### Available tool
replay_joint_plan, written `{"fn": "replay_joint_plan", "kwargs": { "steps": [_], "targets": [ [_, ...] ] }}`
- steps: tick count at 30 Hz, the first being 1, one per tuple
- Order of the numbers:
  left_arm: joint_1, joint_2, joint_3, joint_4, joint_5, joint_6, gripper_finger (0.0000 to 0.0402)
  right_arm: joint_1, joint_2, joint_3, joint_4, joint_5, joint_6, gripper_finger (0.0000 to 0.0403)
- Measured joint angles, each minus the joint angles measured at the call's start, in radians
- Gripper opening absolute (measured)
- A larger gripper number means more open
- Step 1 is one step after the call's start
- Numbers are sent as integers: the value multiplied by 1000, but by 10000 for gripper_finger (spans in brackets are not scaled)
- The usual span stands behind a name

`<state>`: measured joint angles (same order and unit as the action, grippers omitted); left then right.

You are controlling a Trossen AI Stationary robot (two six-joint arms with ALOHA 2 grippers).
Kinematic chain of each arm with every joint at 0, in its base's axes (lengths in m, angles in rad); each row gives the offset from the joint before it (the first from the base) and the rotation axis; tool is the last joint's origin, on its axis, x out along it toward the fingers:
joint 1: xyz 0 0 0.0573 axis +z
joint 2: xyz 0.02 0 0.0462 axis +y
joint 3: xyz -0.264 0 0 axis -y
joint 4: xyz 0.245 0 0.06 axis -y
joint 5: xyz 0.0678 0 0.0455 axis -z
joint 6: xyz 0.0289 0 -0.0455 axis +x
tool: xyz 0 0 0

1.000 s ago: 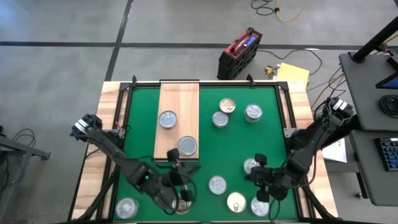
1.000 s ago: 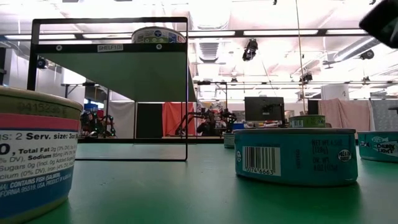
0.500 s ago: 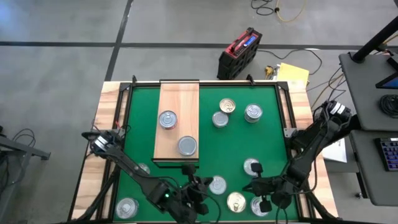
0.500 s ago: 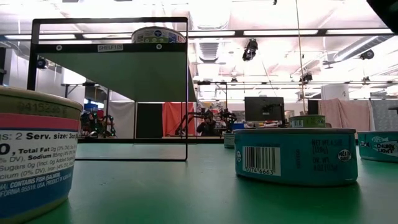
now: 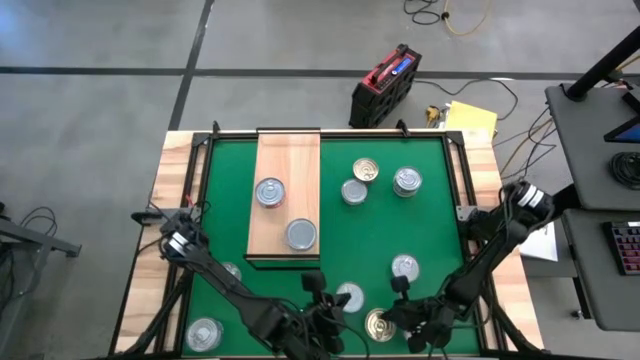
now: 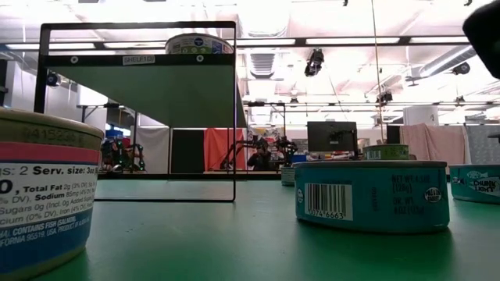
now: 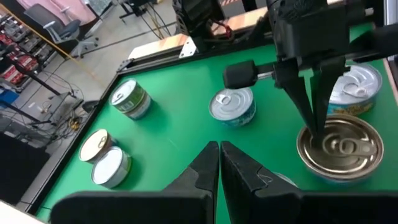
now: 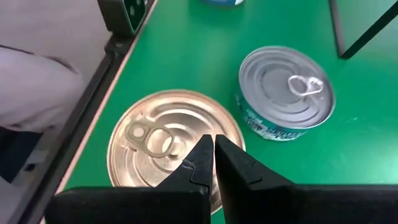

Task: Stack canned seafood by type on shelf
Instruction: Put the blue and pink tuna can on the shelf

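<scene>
High view shows both arms bunched at the near edge of the green mat (image 5: pixel 385 225). The right gripper (image 8: pixel 208 163), fingers pressed together and holding nothing, hangs right over a gold-lidded tin (image 8: pixel 163 146); a silver-lidded tin (image 8: pixel 286 93) sits just beside it. The left gripper (image 7: pixel 219 163) is likewise closed and empty nearby. Two tins (image 5: pixel 269 191) rest on the wooden shelf (image 5: pixel 290 150); others lie scattered over the mat.

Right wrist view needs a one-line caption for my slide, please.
Shut right gripper poised over a gold-lidded can, silver-lidded can beside it.
</scene>
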<state>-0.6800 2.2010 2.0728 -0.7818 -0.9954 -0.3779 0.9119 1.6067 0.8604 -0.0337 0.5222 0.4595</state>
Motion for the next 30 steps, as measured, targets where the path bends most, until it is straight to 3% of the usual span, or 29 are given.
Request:
{"fn": "replay_joint_plan", "kwargs": {
  "steps": [11, 20, 25, 30],
  "targets": [
    [-1, 9, -41, 12, 24, -39, 0, -45, 46, -1, -12, 2, 45, 9],
    [0, 9, -92, 47, 111, -58, 0, -124, 30, -1, -76, 6, 35, 9],
    [4, 9, -108, 81, 196, -40, 0, -123, -38, -1, -138, 1, 37, 9],
    [9, 9, -111, 128, 204, -11, 0, -122, -148, -1, -214, -15, 76, 9]
  ]
}}
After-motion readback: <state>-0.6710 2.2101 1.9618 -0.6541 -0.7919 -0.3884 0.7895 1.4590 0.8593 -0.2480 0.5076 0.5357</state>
